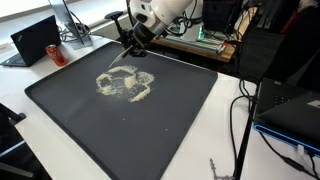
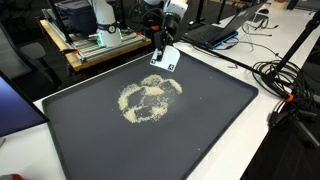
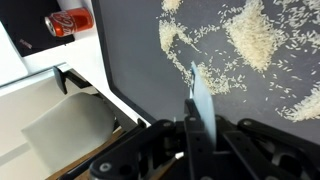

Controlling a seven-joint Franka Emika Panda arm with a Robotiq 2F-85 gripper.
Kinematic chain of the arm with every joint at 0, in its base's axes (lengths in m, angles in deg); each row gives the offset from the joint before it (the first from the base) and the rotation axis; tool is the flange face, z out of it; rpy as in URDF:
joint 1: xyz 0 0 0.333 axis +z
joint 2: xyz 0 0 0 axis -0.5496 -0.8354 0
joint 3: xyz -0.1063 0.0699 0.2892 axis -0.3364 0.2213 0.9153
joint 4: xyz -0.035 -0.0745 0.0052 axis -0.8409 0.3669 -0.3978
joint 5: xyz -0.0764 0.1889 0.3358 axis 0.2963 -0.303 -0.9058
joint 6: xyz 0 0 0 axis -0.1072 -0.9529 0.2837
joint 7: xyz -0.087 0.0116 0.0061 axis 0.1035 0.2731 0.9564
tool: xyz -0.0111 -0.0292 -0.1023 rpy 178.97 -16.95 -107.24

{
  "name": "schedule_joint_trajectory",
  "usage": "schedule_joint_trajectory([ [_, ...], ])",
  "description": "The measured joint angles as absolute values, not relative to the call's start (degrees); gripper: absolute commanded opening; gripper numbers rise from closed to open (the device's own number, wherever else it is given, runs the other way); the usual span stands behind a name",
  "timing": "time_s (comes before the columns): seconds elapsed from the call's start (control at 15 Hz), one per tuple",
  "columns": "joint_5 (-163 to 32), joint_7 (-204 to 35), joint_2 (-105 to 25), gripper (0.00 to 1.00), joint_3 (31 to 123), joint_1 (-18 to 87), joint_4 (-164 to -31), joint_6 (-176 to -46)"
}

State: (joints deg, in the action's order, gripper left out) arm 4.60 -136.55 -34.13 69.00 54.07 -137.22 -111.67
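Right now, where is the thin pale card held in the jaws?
In an exterior view the card is near the far edge of the dark tray, just beyond the scattered rice; the wrist view shows it edge-on.

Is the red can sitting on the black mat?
No, the red can sits on the white table, outside the black mat.

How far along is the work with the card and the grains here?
Done: the gripper is shut on a flat card. In hand: the card stands at the far side of the tray, just short of the grains. Left: the grains lie in a loose, broken ring, not gathered.
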Motion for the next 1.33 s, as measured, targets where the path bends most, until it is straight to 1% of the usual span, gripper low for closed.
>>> schedule_joint_trajectory([
  [0.2,4.90,-136.57,-33.00,0.01,75.72,50.12,-138.27,-108.95],
  [0.47,5.15,-136.69,-32.76,0.01,80.97,47.80,-138.87,-106.36],
  [1.0,7.11,-139.57,-34.46,0.01,87.36,47.66,-138.87,-98.26],
  [1.07,7.17,-139.56,-35.07,0.04,87.95,47.67,-138.84,-98.10],
  [1.27,7.18,-139.20,-36.31,0.04,88.63,47.65,-138.50,-98.54],
  [1.33,7.18,-139.08,-36.38,0.01,88.63,47.62,-138.44,-98.57],
])
